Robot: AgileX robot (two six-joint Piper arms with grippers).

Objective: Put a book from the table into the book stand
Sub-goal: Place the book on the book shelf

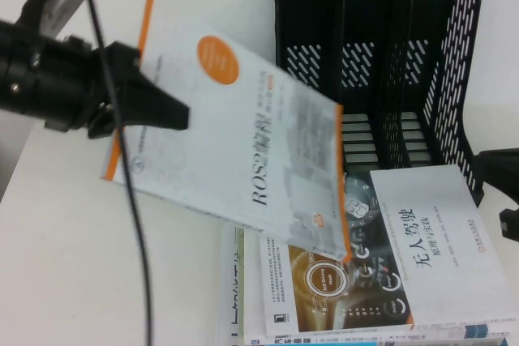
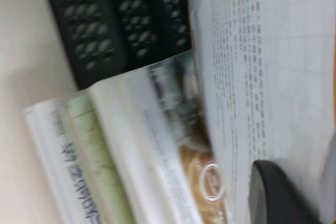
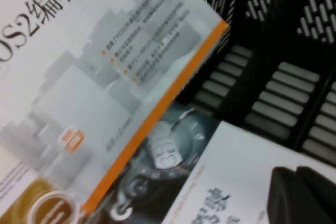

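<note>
**White ROS book lifted beside the stand**

The white book with orange edge is tilted in the air, clamped by the left gripper, just left of the black book stand. Right gripper sits right of the stand.

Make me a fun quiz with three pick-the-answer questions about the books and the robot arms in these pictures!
1. Where is the white ROS book?
A. Lifted in the left gripper, tilted above the book stack
B. Standing inside the black book stand
C. Flat beside the right gripper

2. What colour is the edge stripe on the ROS book?
A. Green
B. Orange
C. Purple

3. What is the right gripper doing?
A. Gripping the ROS book
B. Reaching into the book stand
C. Waiting at the table's right edge, holding nothing

Answers: 1 A, the left gripper clamps its left edge while it hangs slanted over the stack. 2 B, orange bands run along its edges. 3 C, it sits apart at the right edge.
</note>
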